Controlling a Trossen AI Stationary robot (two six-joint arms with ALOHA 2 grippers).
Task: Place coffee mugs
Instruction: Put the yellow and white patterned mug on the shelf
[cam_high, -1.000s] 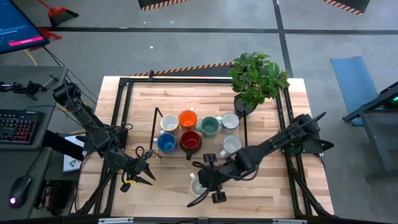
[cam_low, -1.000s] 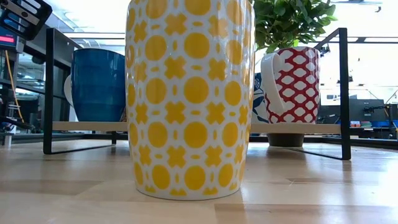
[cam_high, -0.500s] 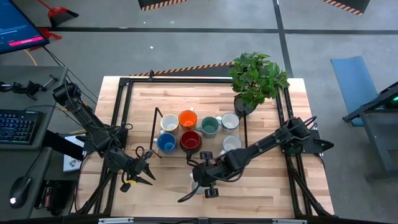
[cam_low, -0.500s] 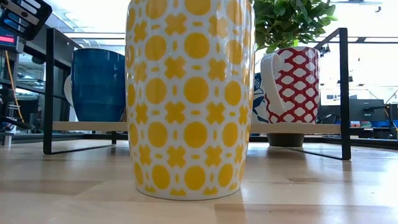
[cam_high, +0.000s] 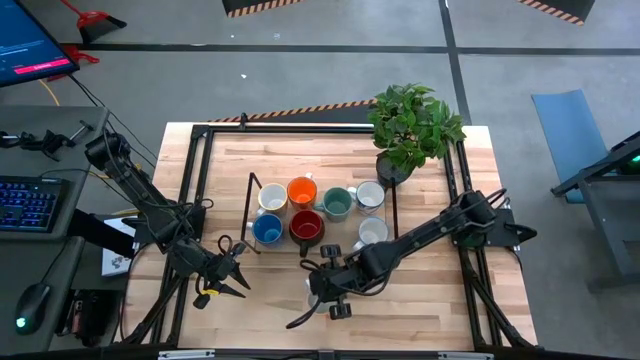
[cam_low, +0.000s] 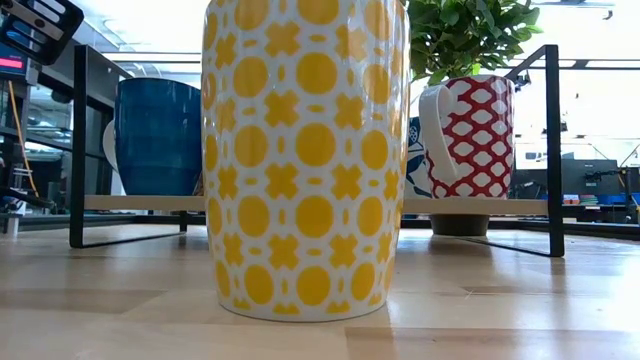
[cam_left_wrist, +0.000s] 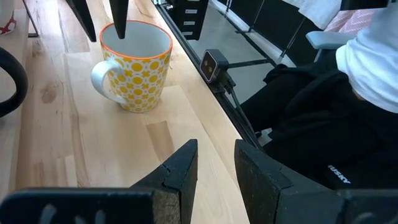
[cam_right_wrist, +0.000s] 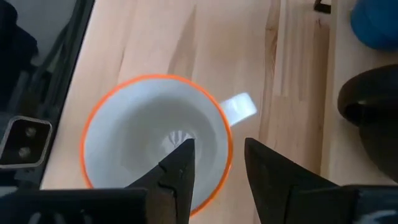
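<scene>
Right arm poised over the last loose mug on the tabletop (cam_high: 260, 150)

The black rack (cam_high: 251, 212) already carries most of the coffee mugs (cam_high: 300, 192); one yellow-patterned mug (cam_left_wrist: 134, 65) stands alone near the front edge. The right gripper (cam_right_wrist: 214, 165) hovers above its rim, fingers spread and empty, one over the cup's hollow. Next it likely must descend and pinch the wall. The left gripper (cam_left_wrist: 214, 171) waits apart, partly open, holding nothing.

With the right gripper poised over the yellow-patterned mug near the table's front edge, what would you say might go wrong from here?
The right gripper hangs open over the yellow-patterned mug, one finger inside the rim and one outside; a closing off-centre could tip it. The mug stands close to the table's front edge, so a shove may push it off. Carrying it to the rack risks bumping the red mug.
</scene>
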